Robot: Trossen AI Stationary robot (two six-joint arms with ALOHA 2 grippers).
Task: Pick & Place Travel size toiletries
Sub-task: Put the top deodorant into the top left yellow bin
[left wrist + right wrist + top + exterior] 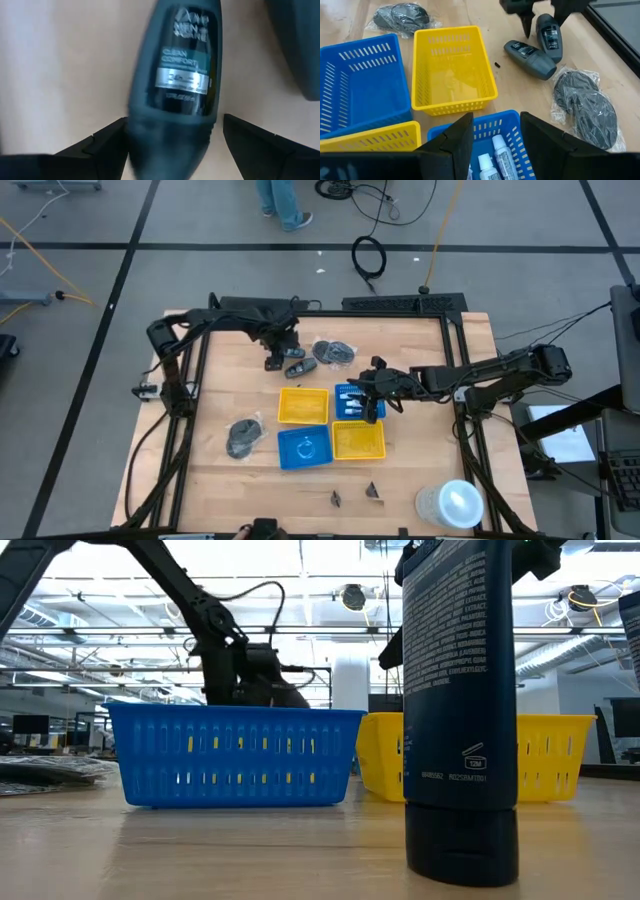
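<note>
— Where are the tubes (499, 159)?
— In the blue tray (516, 131), under the right hand (492, 136), fingers apart.
— The left hand (172, 142)?
— Fingers apart around a dark bottle (177, 75) on the surface (420, 345).

Both hands (272, 358) (377, 402) open — arms outstretched (low).

Left gripper (272, 360): jaws straddle a dark deodorant bottle (172, 85), second bottle (529, 58) just beside.
Centre: four trays (302, 405) packed together.
Front worktop (420, 470): open, bar two dark upright toiletries and a white tub.
Right gripper (492, 145): over tubes (502, 155).
</note>
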